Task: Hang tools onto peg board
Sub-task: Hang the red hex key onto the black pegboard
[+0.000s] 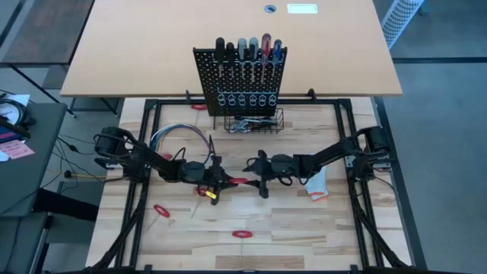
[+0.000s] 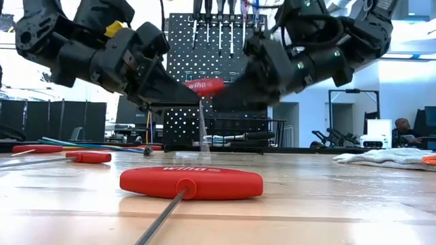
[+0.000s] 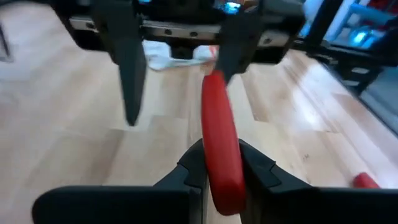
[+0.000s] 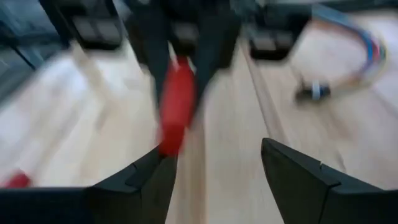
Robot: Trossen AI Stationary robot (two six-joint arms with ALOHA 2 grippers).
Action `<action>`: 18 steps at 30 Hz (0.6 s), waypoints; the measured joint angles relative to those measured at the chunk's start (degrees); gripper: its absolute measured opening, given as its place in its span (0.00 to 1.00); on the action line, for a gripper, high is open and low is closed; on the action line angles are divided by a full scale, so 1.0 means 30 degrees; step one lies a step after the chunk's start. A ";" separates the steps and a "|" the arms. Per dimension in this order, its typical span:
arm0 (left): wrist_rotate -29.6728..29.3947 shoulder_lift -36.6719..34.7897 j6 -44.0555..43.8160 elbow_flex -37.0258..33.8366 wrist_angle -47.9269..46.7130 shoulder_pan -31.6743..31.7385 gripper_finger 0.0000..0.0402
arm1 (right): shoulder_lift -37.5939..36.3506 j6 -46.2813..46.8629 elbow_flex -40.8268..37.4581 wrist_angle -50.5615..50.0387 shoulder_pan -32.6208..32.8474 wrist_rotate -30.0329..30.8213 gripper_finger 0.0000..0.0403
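Left gripper [image 3: 221,168] clamps a red-handled T-driver [image 3: 219,140] mid-table; right gripper [image 4: 214,165], fingers spread and empty, should close squarely on the handle before release.

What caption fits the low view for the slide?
Left gripper holds a red T-handle tool above the table, open right gripper facing it; a second red T-handle lies in the foreground, peg board behind.

Peg board [image 1: 242,74] path unobstructed

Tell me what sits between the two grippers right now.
A red-handled tool, clamped by the left gripper; the open right gripper faces its other end. High and low views show it.
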 joint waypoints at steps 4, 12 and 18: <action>-0.2138 -0.0729 0.1079 -0.0010 -0.0679 -0.0724 0.09 | -0.0043 0.0042 0.0088 0.1728 0.0280 -0.0792 0.59; -0.4243 -0.1831 0.1962 0.0004 -0.2059 -0.1515 0.09 | -0.0036 0.0072 0.0676 0.2073 0.0510 -0.1507 0.59; -0.4339 -0.1826 0.1961 0.0004 -0.2050 -0.1586 0.09 | -0.0022 0.0025 0.1420 0.1432 0.0401 -0.1442 0.50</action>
